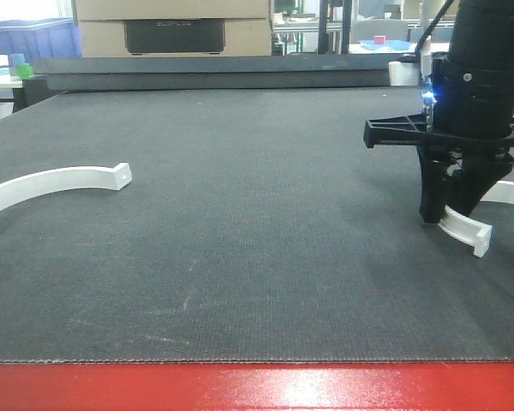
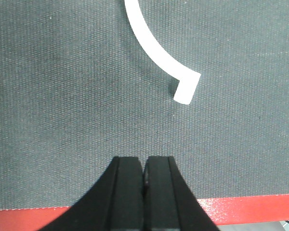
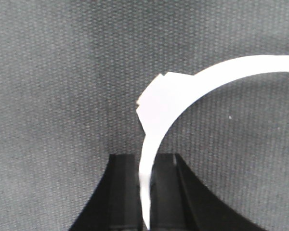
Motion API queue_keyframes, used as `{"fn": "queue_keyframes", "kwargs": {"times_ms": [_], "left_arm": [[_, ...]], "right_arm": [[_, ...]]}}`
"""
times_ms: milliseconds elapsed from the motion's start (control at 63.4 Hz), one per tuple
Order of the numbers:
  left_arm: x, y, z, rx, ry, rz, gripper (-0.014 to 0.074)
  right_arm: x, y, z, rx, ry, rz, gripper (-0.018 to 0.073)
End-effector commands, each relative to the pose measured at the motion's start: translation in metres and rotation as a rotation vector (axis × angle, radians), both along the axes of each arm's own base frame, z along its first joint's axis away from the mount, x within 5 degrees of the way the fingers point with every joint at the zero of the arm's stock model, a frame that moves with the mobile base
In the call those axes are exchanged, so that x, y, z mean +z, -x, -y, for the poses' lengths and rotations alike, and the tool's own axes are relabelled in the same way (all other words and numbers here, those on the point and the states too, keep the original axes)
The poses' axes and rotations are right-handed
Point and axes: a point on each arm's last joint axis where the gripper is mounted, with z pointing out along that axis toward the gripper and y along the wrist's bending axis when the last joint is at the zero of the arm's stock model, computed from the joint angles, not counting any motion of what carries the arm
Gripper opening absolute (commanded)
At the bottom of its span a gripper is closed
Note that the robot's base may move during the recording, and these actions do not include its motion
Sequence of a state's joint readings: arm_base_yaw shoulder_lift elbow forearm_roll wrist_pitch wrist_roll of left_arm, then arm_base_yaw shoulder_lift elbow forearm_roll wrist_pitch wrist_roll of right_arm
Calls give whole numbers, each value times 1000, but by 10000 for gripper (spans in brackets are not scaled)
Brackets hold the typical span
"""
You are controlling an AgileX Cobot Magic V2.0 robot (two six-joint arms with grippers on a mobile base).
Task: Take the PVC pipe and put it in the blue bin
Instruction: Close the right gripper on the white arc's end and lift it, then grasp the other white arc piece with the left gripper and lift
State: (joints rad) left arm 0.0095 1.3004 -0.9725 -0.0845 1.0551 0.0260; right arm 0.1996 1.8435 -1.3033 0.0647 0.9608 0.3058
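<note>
PVC pipe piece, white and curved with a squared tab at its end (image 1: 467, 229), sits at the right side of the dark grey woven table mat (image 1: 257, 214), pinched between the black fingers of the right gripper (image 1: 445, 214). The front view shows the tabbed end poking out below the fingertips, low over the mat; whether it touches the surface cannot be told. A second tab of the same arc shows just behind the gripper. The right wrist view adds what the front view hides: the thin white strip (image 3: 168, 101) runs edge-on between the two pads of the gripper (image 3: 145, 166), which are closed narrowly against it, and the arc sweeps off to the right.

A second white curved PVC piece (image 1: 51, 181) lies flat on the mat at the far left. Only the left wrist view shows the left gripper (image 2: 144, 166): its jaws are pressed together with nothing between them, above the red table edge (image 2: 250, 207), well apart from that piece's tabbed end (image 2: 154, 48).

A blue plastic bin (image 1: 26, 34) stands beyond the table's far left corner, seen in the front view alone.
</note>
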Motion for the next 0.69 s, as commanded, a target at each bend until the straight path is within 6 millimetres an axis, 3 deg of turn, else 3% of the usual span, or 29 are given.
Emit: {"fn": "queue_keyframes", "kwargs": {"times_ms": [0,32,158,379,505,678], "left_arm": [[3,-1,2,1,11,8,-111],[3,-1,2,1,13,8,-111],[2,0,3,3,24,2,-111],[18,-2,5,-2,47,-6,-111],[30,-16,5,-5,47,19,-111],[30,-52,-3,-11,-38,90,-111]], "right_arm": [[-6,-2,0,-1,6,-18,-133],[-6,-1,0,-1,6,-20,-171],[5,1,2,6,17,-17,-169],[55,20,6,53,8,78,-169],[83,36,9,73,4,122,-169],[110,52,12,81,-6,199,-169]]}}
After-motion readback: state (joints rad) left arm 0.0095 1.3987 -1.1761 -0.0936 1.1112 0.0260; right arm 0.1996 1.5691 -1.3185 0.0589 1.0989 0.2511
